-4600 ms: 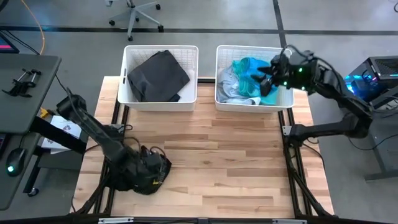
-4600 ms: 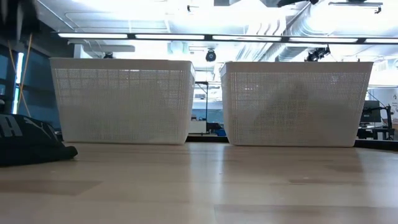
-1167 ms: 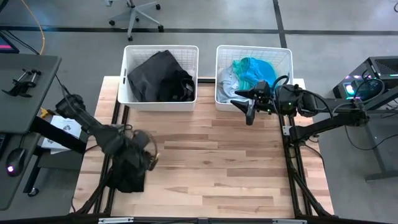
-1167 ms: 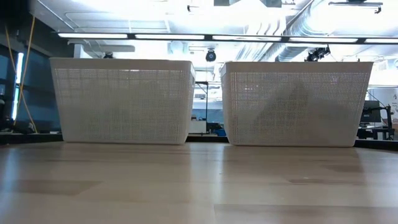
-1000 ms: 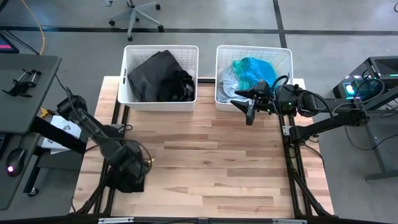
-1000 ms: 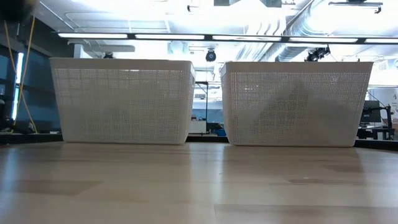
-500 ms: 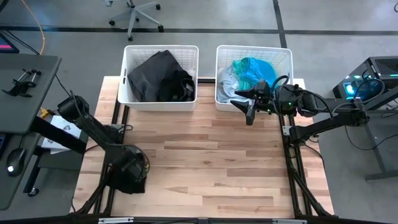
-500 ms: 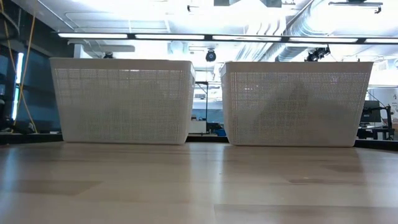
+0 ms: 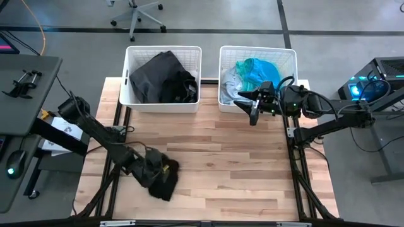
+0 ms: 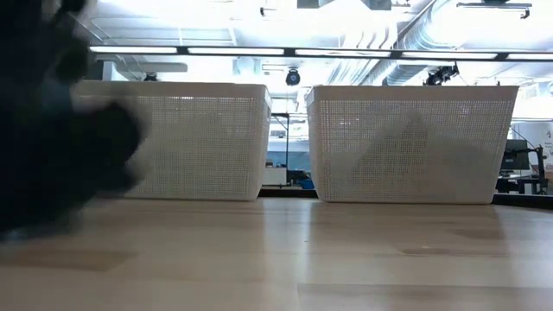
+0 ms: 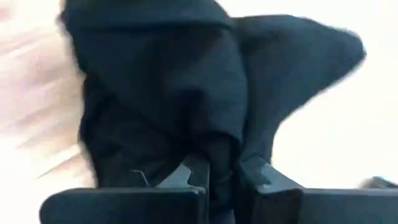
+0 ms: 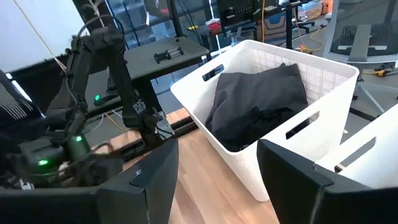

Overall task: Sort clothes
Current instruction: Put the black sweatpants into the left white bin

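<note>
My left gripper (image 9: 156, 169) is over the table's near left part, shut on a black garment (image 9: 166, 183). The garment fills the left wrist view (image 11: 186, 93) and shows as a dark blur in the low view (image 10: 60, 130). My right gripper (image 9: 252, 112) hangs open and empty in front of the right bin (image 9: 257, 49). That bin holds teal and bright blue cloth (image 9: 255, 69) and pale cloth (image 9: 230, 85). The left bin (image 9: 163, 49) holds a dark grey garment (image 9: 158, 75) and dark cloth beside it (image 9: 186, 85). My left gripper pinches a bunched fold of the black garment (image 11: 221, 168) between its two fingers (image 11: 198, 177). The rest of the cloth spreads slack beyond the fingertips. I cannot tell whether it touches the table.
The two white bins stand side by side at the table's far edge. The bare wooden tabletop (image 9: 221, 164) lies between the arms. A desk with a mouse (image 9: 12, 167) stands left of the table, and an office chair (image 9: 136, 16) behind it.
My left gripper has swung from the table's near left corner toward the right, carrying the black garment. The garment now trails right of the gripper and has come into the low view. My right arm has moved from over the right bin to in front of it.
</note>
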`<state>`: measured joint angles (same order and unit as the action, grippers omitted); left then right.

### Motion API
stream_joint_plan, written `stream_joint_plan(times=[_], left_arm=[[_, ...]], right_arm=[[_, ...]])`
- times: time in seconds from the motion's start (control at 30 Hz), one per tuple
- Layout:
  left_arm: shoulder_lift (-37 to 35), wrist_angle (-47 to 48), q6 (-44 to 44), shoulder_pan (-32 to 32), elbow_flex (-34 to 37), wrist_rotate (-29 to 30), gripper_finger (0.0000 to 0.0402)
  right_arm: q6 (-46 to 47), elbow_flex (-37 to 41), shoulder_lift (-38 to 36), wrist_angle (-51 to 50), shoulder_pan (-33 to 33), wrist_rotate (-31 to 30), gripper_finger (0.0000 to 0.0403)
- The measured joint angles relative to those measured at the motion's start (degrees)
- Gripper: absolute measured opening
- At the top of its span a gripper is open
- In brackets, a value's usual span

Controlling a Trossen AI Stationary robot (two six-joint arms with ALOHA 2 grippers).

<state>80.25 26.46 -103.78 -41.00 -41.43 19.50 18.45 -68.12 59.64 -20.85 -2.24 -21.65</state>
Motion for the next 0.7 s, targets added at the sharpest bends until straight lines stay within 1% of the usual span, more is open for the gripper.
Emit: stream_joint_plan(times=[0.13,0.23,0.33,0.43,0.53,0.63,0.67,0.7], left_arm=[[-1.7,-0.8,21.2,3.3,-9.7,8.3,0.0006],[-2.7,2.3,36.6,7.6,-18.3,16.2,0.0007],[-3.3,6.7,52.5,13.9,-27.9,20.7,0.0007],[-3.4,11.9,64.5,22.4,-36.6,24.4,0.0007],[-3.3,17.3,75.8,32.7,-43.4,24.9,0.0007],[-3.4,20.0,84.7,44.5,-47.2,24.2,0.0007],[-3.4,20.0,87.7,48.6,-47.7,22.4,0.0007],[-3.4,19.9,90.2,53.0,-47.8,19.3,0.0007]], right_arm=[[1.0,0.0,0.0,3.1,0.0,0.0,0.0209],[0.8,0.0,0.0,6.2,0.0,0.4,0.0209],[0.4,-1.6,0.0,6.7,0.0,0.4,0.0209],[-1.9,-3.8,0.0,6.6,0.0,0.4,0.0209],[-3.5,-6.1,0.1,6.2,0.0,-0.1,0.0209],[-3.7,-7.6,0.0,4.9,0.0,-1.2,0.0209],[-3.4,-7.8,0.0,3.9,0.0,-1.5,0.0209],[-2.9,-7.9,0.0,2.7,0.0,-1.9,0.0209]])
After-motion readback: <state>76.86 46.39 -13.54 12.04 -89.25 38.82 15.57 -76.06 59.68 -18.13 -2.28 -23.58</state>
